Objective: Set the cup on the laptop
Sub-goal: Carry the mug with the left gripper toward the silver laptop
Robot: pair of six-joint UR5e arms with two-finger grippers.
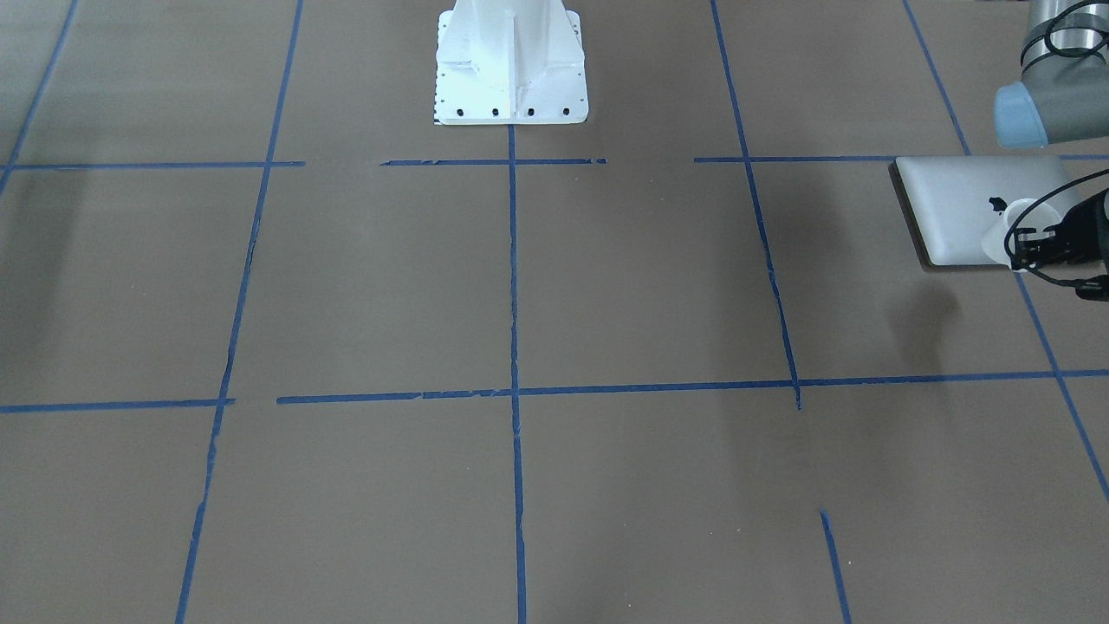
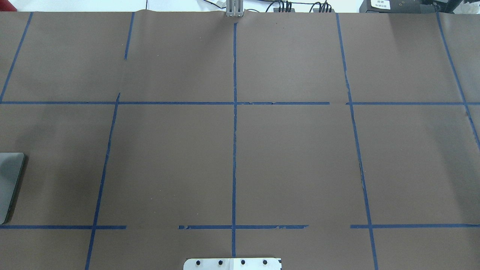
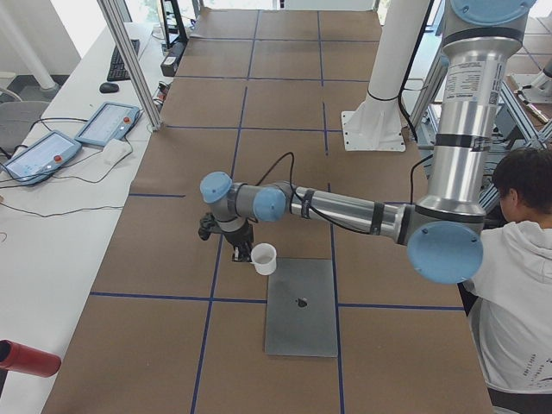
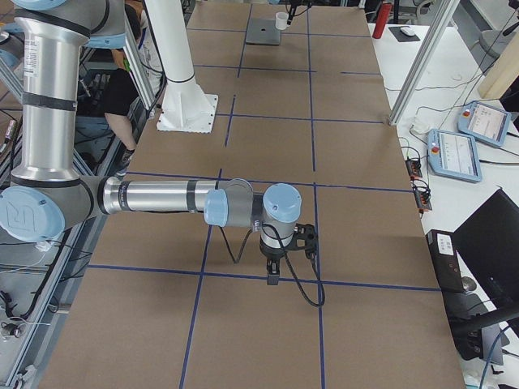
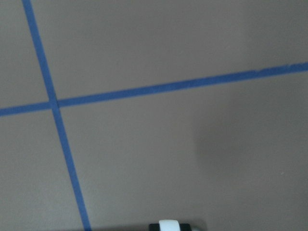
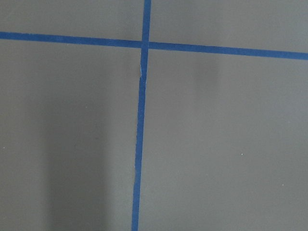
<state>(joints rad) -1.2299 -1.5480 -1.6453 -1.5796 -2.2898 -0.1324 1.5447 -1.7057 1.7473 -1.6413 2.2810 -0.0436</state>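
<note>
Transport step of the placement, judged as late in the carry and before set-down. The cup (image 1: pixel 1012 232) hangs upright and clear of the table (image 1: pixel 520 303), at the edge of the laptop (image 1: pixel 962 204) that lies farthest from the robot's base. The front-facing view sets the cup over the lid just beside the dark logo; the exterior left view sets it at the lid's corner; so whether it is squarely above the lid cannot be settled. The left gripper (image 1: pixel 1027 247) is clamped on the cup's wall from the side away from the laptop's middle. The next move calls for a short shift inward over the lid, a level descent until the base rests flat, then a release of the fingers; the lid is smooth, so a tilted or dragged cup could slide.

Pose: the left arm (image 3: pixel 345 210) reaches low and nearly level across the table, its wrist bent so that the tool points down beside the laptop. The right gripper (image 4: pixel 274 271) points straight down over a crossing of blue tape lines (image 4: pixel 243 275), well apart from the laptop at the table's other end; whether its fingers are parted or closed cannot be told.
</note>
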